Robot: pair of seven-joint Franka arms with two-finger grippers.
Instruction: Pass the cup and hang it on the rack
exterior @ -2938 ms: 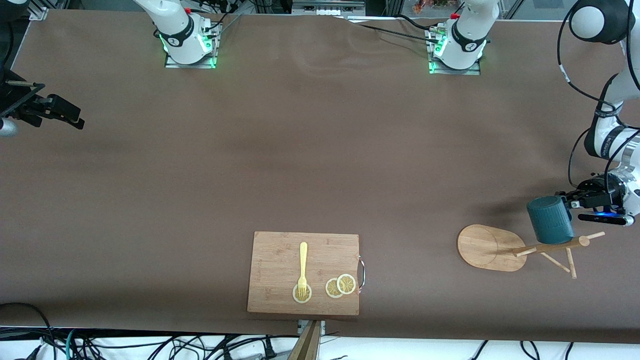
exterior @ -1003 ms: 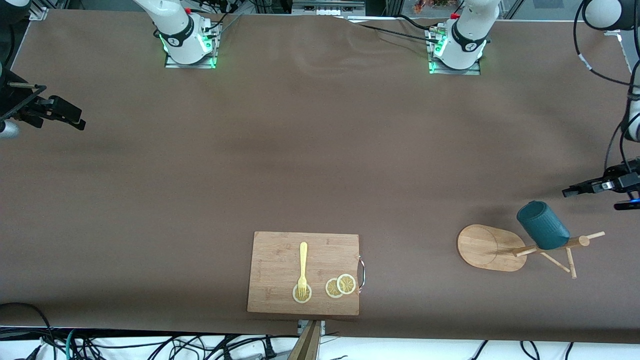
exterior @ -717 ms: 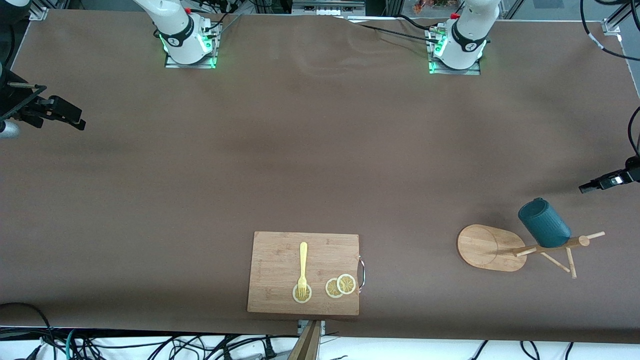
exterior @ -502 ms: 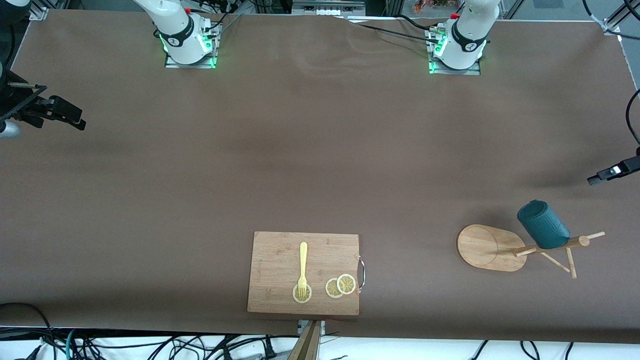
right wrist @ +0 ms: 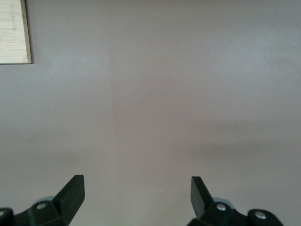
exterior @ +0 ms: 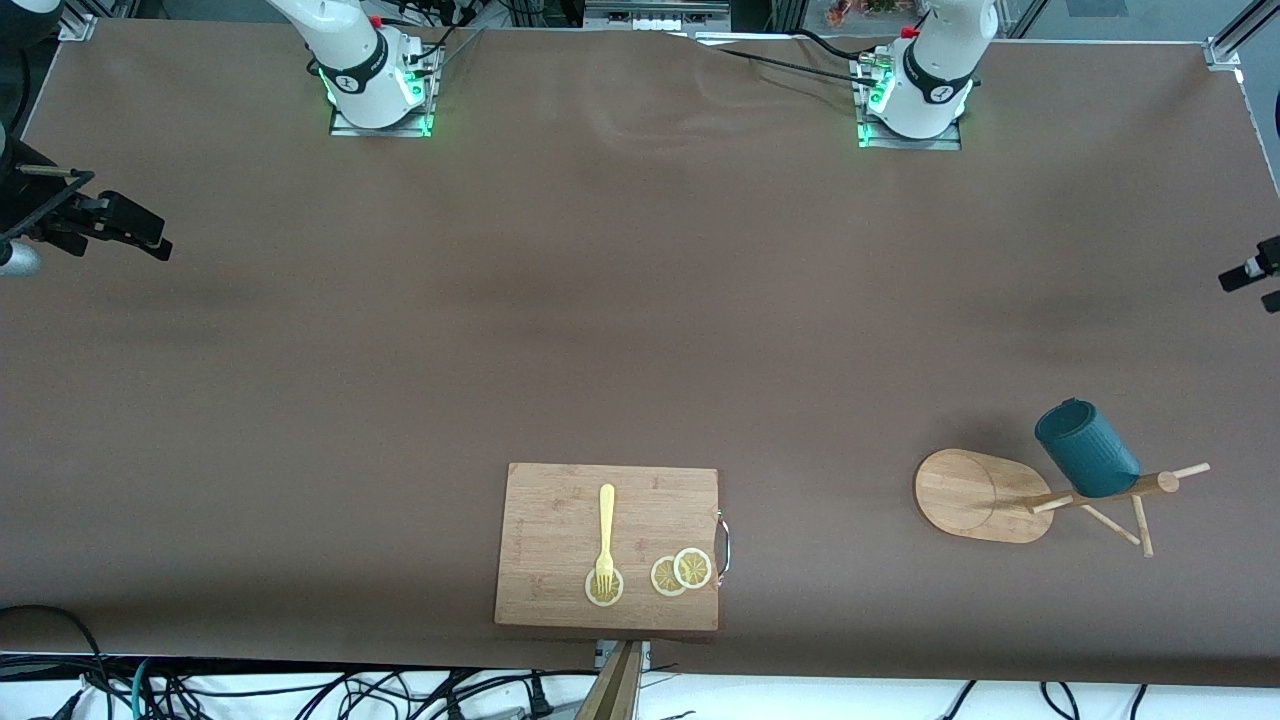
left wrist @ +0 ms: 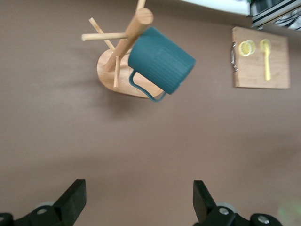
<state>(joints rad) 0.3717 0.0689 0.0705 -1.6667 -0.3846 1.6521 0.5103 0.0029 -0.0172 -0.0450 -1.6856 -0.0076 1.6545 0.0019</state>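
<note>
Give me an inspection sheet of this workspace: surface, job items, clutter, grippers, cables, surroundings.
Surface: brown table, flat.
Job's things: cup hangs tilted on a peg of the rack, toward the left arm's end; nothing grips it.
Clutter: cutting board near the front edge, carrying a yellow fork and lemon slices.
Grippers: left gripper open, empty, at the table's edge at the left arm's end; right gripper open, empty, waiting over bare table at the right arm's end.
Cables: black cables by the left arm's base; a tangle below the front edge.
Surroundings: two white robot arms at the table's far edge; metal frame and floor beyond.
</note>
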